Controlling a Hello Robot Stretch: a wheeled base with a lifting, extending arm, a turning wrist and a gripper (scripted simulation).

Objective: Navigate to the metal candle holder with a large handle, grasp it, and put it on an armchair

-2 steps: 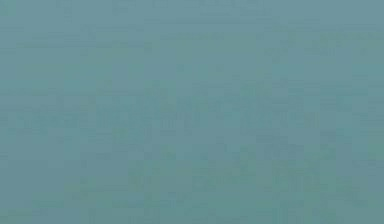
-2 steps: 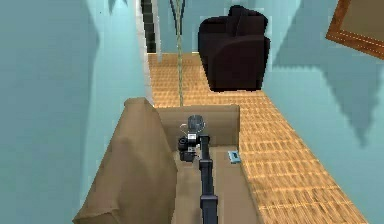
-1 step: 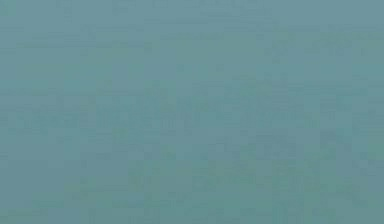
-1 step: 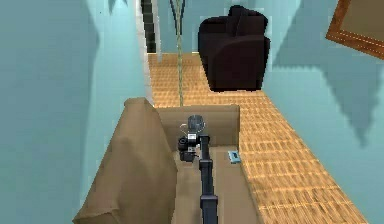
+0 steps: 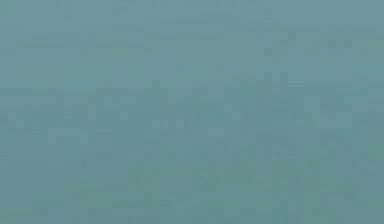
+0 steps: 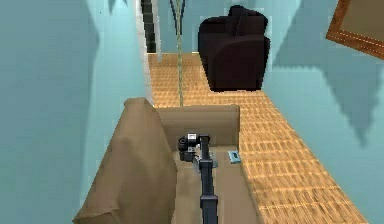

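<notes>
A teal wall (image 5: 190, 110) lay ahead, while sideways the gripper (image 6: 186, 148) showed against a tan upholstered seat (image 6: 130, 165) on wooden floor (image 6: 290, 150), its hold impossible to tell.

A tan armchair (image 6: 130, 160) sits at the bottom of the arm side view. It stands upright, its tall padded back runs along its left edge, and a low arm closes its far edge. Its flat seat stretches from the back to its right edge. A small pale thing (image 6: 233, 157) lies flat on the seat near that right edge; it is too small to tell whether it is the candle holder. A second, black armchair (image 6: 235, 50) stands upright well apart, near the top of the view, bulky and rounded.
</notes>
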